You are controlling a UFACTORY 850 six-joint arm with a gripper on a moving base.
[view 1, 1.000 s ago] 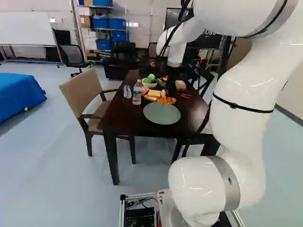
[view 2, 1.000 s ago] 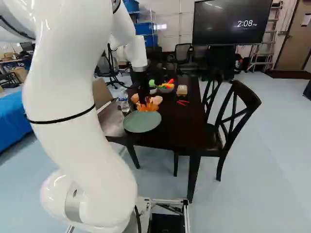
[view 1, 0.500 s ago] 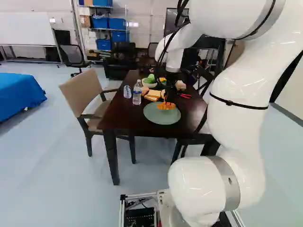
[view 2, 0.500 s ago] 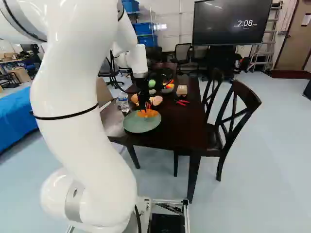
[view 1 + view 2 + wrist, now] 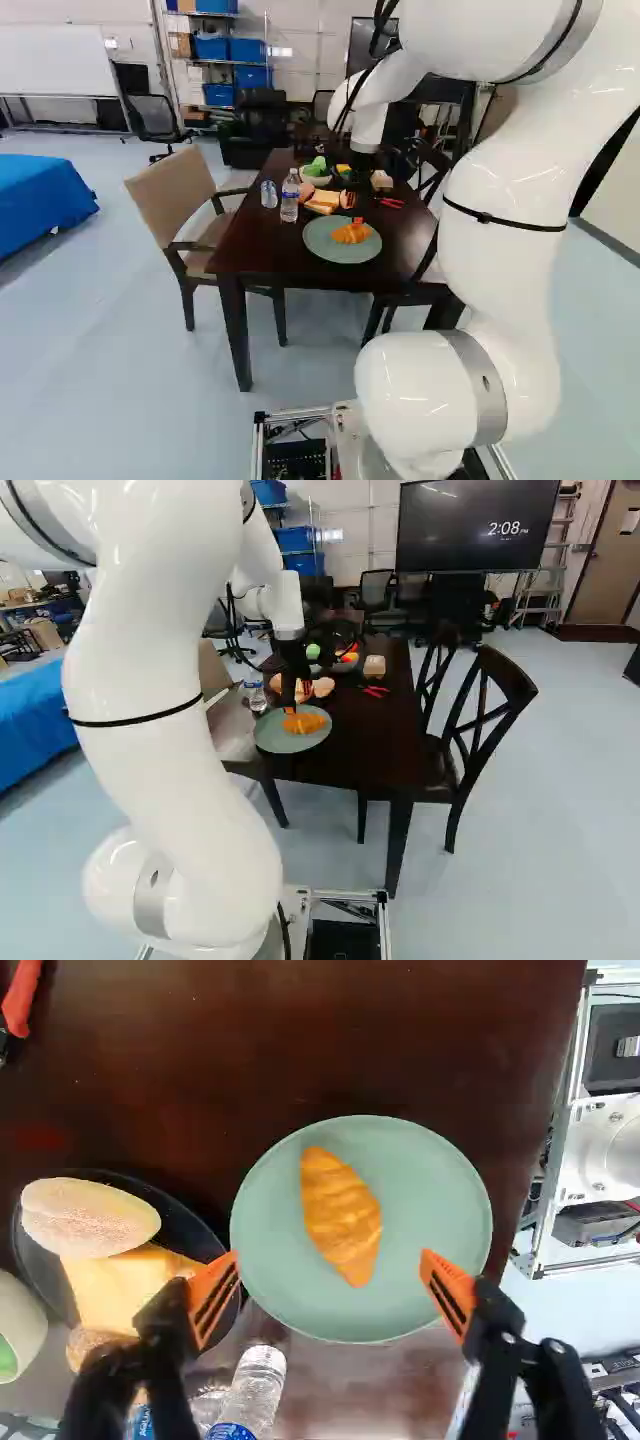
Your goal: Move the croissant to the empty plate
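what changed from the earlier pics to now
The croissant has moved toward the base, from the far edge of the green plate to lying on it. The fingers, which were around it, have let it go and now stand open, apart on either side. The plate, the water bottle and the base have stayed where they were.
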